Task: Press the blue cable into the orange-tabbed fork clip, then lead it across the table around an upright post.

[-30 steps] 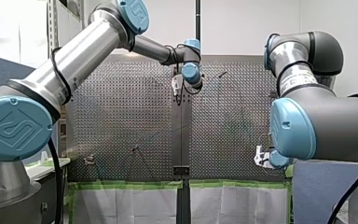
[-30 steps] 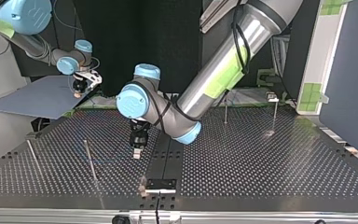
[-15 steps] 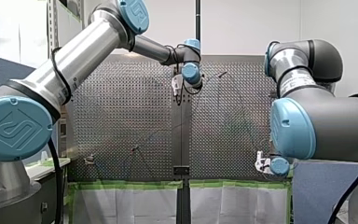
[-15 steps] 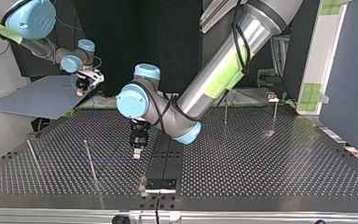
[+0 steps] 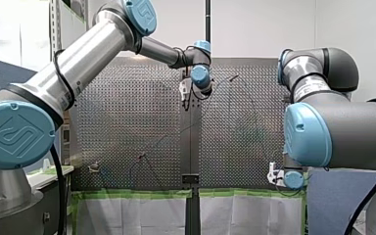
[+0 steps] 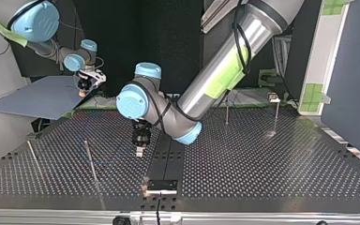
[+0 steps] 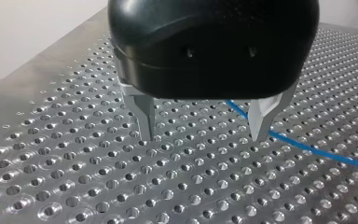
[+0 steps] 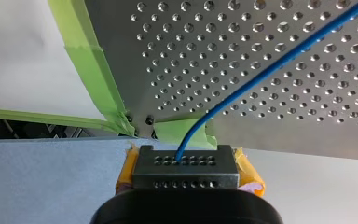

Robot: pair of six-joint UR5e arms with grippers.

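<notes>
In the right wrist view my right gripper, with yellow pads, is shut on the thin blue cable. It hangs beyond the table's taped corner, and the cable runs away from it over the perforated plate. My left gripper hovers just above the plate with its metal fingers open and empty. The blue cable lies on the plate behind one finger, apart from it. In the top view my left gripper is near the middle, and my right gripper is at the far left. A faint cable loop lies by an upright post.
Another thin post stands at the top view's left. Two more uprights stand at its far right. A small fixture with a reddish tip sits at the front view's lower left. Green tape lines the table's edge.
My right gripper has sunk lower along the table's edge in the front view, with the cable still in it. My left wrist has turned a little, and its gripper stays over the same spot.
</notes>
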